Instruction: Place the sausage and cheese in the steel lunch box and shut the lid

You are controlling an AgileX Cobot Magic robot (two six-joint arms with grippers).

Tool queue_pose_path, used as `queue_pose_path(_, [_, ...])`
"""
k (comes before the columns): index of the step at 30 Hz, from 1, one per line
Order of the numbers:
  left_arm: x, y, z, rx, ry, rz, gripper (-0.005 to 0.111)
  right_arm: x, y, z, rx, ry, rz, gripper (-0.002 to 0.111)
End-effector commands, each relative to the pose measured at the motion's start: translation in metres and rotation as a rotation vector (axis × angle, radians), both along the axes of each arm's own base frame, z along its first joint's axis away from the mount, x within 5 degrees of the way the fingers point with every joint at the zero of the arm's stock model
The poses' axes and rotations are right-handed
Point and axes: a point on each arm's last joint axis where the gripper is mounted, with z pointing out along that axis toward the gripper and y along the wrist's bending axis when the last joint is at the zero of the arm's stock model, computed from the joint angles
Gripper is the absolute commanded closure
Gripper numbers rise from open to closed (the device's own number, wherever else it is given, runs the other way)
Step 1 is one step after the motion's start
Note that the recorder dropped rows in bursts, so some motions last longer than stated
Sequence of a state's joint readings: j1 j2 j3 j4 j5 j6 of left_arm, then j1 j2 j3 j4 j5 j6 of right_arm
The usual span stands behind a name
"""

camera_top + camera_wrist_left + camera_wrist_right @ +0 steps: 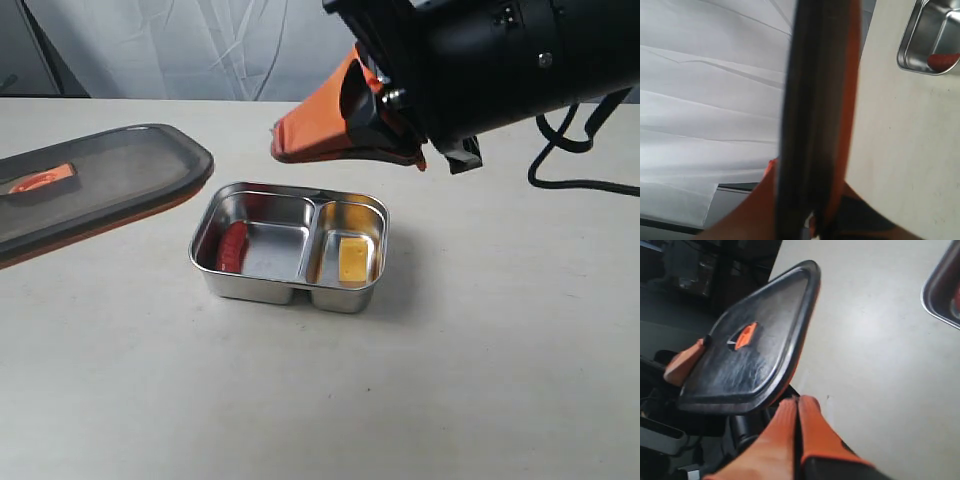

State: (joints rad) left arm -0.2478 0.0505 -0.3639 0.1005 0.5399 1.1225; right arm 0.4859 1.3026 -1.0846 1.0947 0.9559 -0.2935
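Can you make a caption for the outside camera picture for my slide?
The sausage and cheese sit in separate compartments of the steel lunch box; the lid is off, at left.

The shiny steel box (290, 285) stands open on the table (480, 380). The red ridged sausage (232, 248) lies against the left wall of its larger left compartment. The yellow-orange cheese (352, 258) lies flat in the smaller right one. The dark smoky lid (100, 180), with an orange valve (42, 180), hangs tilted off the table, left of the box and clear of it.
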Motion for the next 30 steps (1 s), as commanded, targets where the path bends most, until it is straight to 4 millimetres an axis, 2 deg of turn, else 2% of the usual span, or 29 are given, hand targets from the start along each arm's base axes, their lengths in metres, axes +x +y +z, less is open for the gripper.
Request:
queue_pose_path(1, [-0.002,-0.003,0.004,-0.054,-0.023,-0.042,0.107,0.0,0.003,-0.002,0.036,0.045,0.045,0.109])
queue_pose_path(7, [-0.009,-0.008,0.004,-0.071,-0.039,-0.109,0.107,0.007,0.014,-0.011,0.123,0.204,0.079,0.109])
queue_pose_path(10, [-0.009,-0.008,0.004,-0.063,-0.039,-0.11,0.107,0.011,0.016,-0.018,0.107,0.238,0.07,0.109])
queue_pose_path(12, [-0.009,-0.008,0.004,-0.063,-0.041,-0.11,0.107,0.012,0.016,-0.022,0.077,0.232,0.074,0.103])
queue_pose_path(15, [-0.01,-0.008,0.004,-0.051,-0.051,-0.11,0.107,0.012,0.015,-0.025,0.046,0.243,0.08,0.081])
queue_pose_path(18, [-0.011,-0.007,0.004,-0.051,-0.052,-0.11,0.107,0.011,0.015,-0.025,0.045,0.251,0.094,0.048])
queue_pose_path(19, [-0.011,-0.008,0.004,-0.045,-0.051,-0.111,0.107,0.009,0.015,-0.025,0.044,0.257,0.106,0.039])
queue_pose_path(20, [-0.011,-0.008,0.003,-0.038,-0.047,-0.113,0.107,0.008,0.015,-0.025,0.045,0.265,0.119,0.037])
queue_pose_path(23, [-0.012,-0.01,0.002,-0.035,-0.035,-0.138,0.107,0.006,0.016,-0.023,0.069,0.287,0.14,0.043])
queue_pose_path(30, [-0.018,-0.024,0.002,-0.045,-0.034,-0.308,0.107,0.006,0.017,-0.019,0.109,0.304,0.136,0.069])
